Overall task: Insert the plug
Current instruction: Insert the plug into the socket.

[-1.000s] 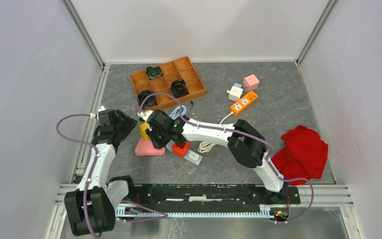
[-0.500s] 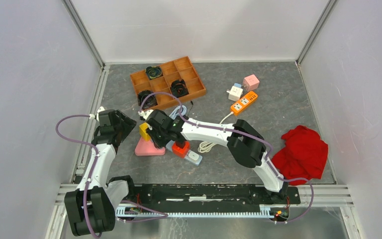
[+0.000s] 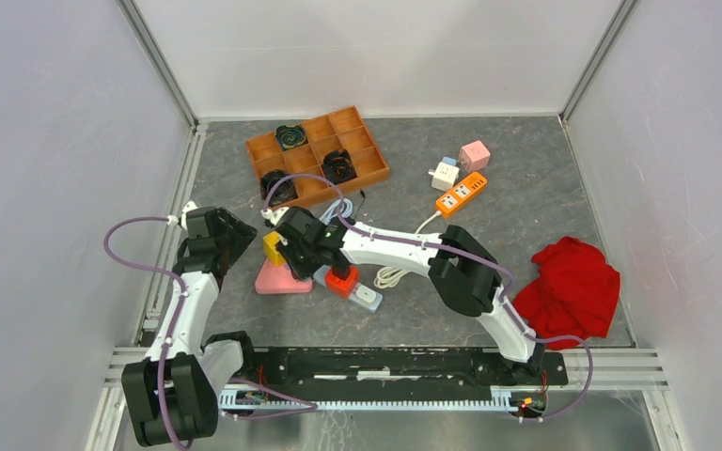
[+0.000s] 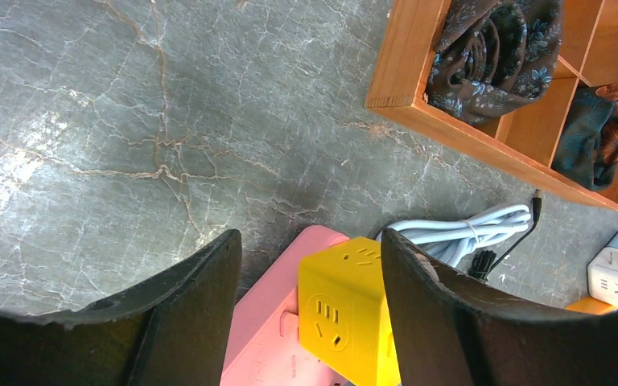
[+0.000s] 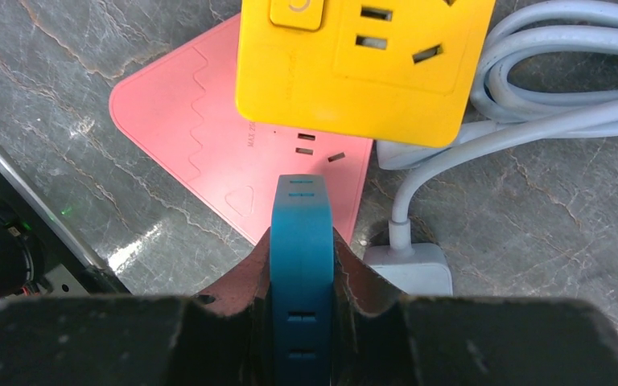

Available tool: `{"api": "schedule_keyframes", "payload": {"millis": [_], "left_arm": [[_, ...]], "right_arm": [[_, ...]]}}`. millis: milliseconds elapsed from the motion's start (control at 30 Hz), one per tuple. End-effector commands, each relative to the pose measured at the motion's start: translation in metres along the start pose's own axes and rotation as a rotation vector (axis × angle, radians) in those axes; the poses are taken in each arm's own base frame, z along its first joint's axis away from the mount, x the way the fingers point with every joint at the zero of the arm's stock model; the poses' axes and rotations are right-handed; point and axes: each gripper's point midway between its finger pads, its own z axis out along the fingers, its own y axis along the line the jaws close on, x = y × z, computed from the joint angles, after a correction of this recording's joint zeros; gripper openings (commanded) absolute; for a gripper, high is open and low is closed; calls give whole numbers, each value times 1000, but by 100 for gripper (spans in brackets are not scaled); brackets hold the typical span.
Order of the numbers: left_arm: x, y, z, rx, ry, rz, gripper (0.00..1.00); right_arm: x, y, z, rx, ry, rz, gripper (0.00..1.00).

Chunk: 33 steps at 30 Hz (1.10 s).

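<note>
"Where's the plug?"

"The smooth teal plug is pinched edge-up between the right gripper's fingers, over the matte pink rounded-triangle socket board, close to its three slots."

"And the other arm?"

"The left gripper is spread wide with nothing in it, just left of the glossy yellow cube socket on that board, over the veined grey tabletop."

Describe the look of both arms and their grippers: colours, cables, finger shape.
The left arm and right arm have white links and black joint housings, with purple cables looping along each. The left gripper has broad matte-black fingers; the right gripper has dark fingers tinged reddish-brown.
</note>
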Motion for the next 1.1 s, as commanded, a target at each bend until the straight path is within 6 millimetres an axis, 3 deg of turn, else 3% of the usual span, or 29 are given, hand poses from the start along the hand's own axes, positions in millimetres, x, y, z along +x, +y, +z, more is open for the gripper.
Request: {"api": "schedule_keyframes", "payload": {"millis": [0, 333, 800, 1067], "left_arm": [[-10, -4, -1, 8, -43, -47, 70], [-10, -3, -1, 7, -44, -49, 70], [-12, -4, -2, 7, -52, -51, 70], [-11, -3, -2, 5, -51, -52, 70]], "right_arm": [[-11, 9, 0, -7, -18, 15, 0], [-6, 9, 3, 27, -8, 19, 0], [-14, -1, -3, 109, -38, 18, 0], [-16, 5, 1, 86, -43, 28, 0]]}}
